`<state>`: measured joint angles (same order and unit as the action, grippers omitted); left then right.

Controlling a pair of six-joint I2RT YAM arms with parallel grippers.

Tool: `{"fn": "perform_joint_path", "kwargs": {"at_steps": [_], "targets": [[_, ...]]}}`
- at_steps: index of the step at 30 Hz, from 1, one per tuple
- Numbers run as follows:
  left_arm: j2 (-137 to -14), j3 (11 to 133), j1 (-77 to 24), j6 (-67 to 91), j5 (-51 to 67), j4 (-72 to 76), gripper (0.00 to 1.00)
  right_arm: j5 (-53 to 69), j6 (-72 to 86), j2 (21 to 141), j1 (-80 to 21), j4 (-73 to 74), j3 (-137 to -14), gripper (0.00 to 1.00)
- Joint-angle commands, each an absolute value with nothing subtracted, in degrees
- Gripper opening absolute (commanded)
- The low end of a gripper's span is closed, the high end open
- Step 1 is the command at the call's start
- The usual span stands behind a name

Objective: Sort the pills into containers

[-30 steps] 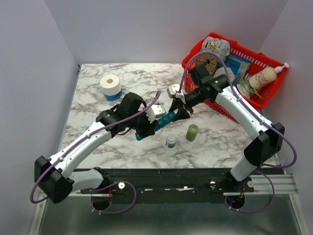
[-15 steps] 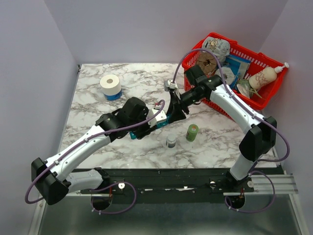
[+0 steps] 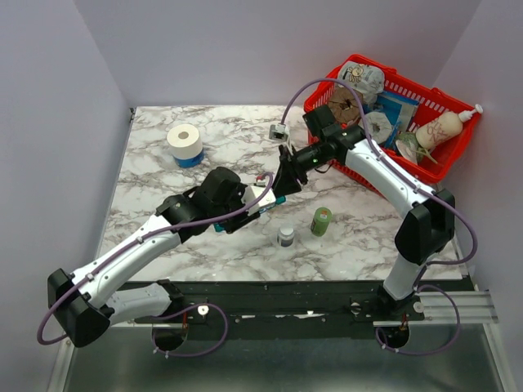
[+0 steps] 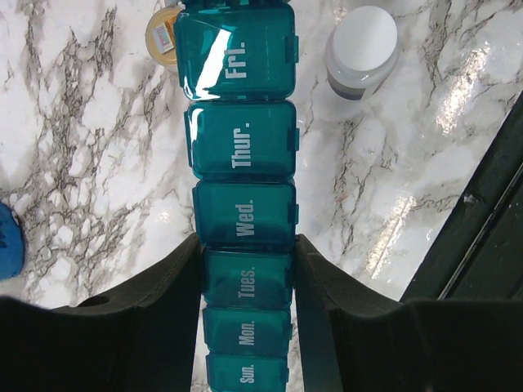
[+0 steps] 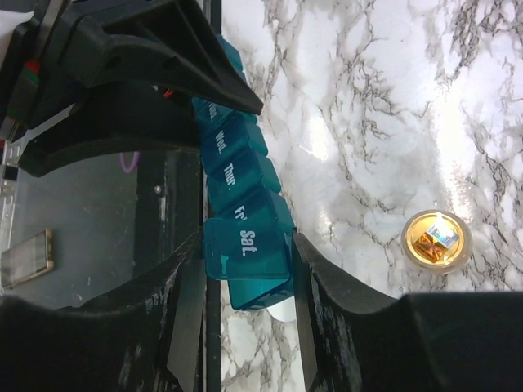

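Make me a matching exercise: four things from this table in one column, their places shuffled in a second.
1. organiser
2. green bottle
3. paper roll
4. basket

A. far right corner
B. far left of the table
C. clamped by the left gripper and the right gripper
D. stands on the table's near half

Pairs: 1-C, 2-D, 3-B, 4-A

Three bottles (image 3: 321, 221) (image 3: 286, 237) (image 5: 439, 239), one organiser (image 4: 245, 220), one basket (image 3: 452, 161)
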<state>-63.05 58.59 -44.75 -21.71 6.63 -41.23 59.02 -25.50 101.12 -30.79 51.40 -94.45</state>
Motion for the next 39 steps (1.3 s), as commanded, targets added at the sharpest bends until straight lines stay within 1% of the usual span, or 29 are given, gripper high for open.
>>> {"fn": "perform_joint_path", "kwargs": {"at_steps": [1,9,16,20,21,22,24,25,28,32,36,37,39], "targets": [[-61.2,58.0,-45.5,-22.3,8.6,-36.9,0.0,53.7,-19.5,100.5,-30.8,43.8,-94.2,0.47],[-61.3,57.8,-45.6,-22.0,9.7,-36.3,0.0,48.5,-16.6,100.5,-30.8,39.6,-94.0,0.47],[-60.4,57.2,-45.5,-21.5,10.2,-35.1,0.0,42.0,-16.9,100.4,-30.8,37.4,-92.3,0.45],[-60.4,56.5,-45.4,-21.5,10.2,-34.9,0.0,43.2,-16.7,100.5,-30.8,37.4,-93.7,0.46],[-60.4,56.0,-45.2,-21.5,10.0,-34.9,0.0,43.9,-16.9,100.3,-30.8,37.8,-94.3,0.48],[-60.5,55.7,-45.0,-21.5,10.1,-34.9,0.0,44.6,-17.1,99.4,-30.7,38.0,-95.1,0.56],[-60.3,54.8,-44.5,-21.5,10.1,-34.6,0.0,46.8,-17.7,98.4,-30.2,39.4,-98.6,0.66],[-60.1,54.5,-44.0,-21.5,10.1,-34.3,0.0,47.3,-18.4,97.5,-30.1,40.0,-100.2,0.74],[-59.9,53.4,-42.3,-21.9,10.2,-33.5,0.0,50.0,-20.5,95.9,-29.1,42.3,-104.1,0.81],[-60.1,51.6,-38.6,-22.5,11.3,-32.1,0.0,51.3,-23.8,91.2,-27.6,43.1,-102.0,0.86],[-61.8,47.1,-34.6,-23.4,11.0,-29.1,0.0,51.3,-28.5,86.2,-26.8,41.9,-94.6,0.88],[-62.3,46.2,-34.5,-23.6,8.6,-27.4,0.0,51.5,-29.5,85.3,-26.6,41.3,-90.9,0.89],[-63.5,43.6,-34.4,-24.7,5.4,-24.8,0.0,52.4,-30.1,82.5,-26.6,39.6,-87.6,0.89]]}}
